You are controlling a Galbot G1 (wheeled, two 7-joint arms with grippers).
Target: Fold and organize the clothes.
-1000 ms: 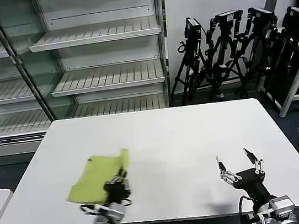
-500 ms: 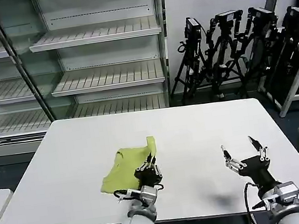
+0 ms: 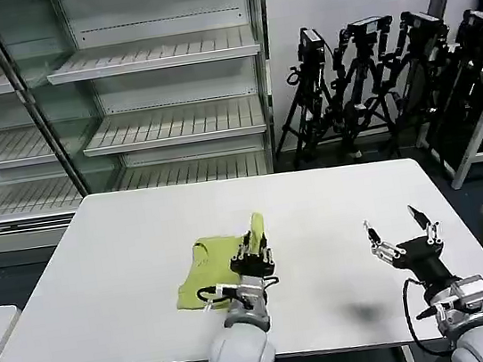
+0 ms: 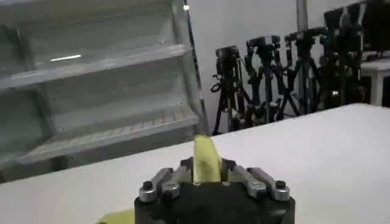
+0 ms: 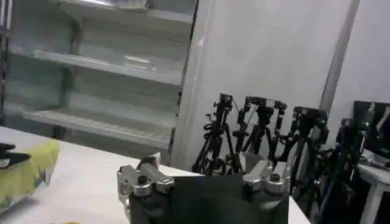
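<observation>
Left gripper [image 3: 253,253] is low over the near-middle of the counter [image 3: 103,281], fingers clenched on a thin edge of the shirt [image 3: 214,270]; that pinch is small, so the soft fabric could slip free or bunch and spoil the fold. The pinched flap stands up between the fingers, the rest lying on the counter just left of them, while the right gripper [image 3: 402,232] hovers well apart with fingers spread and empty.

head camera looks down and forward over the white table [image 3: 318,215] toward shelves [image 3: 157,94]; both wrist cameras sit low behind their grippers, facing the same shelves and tripods [image 5: 262,140].
</observation>
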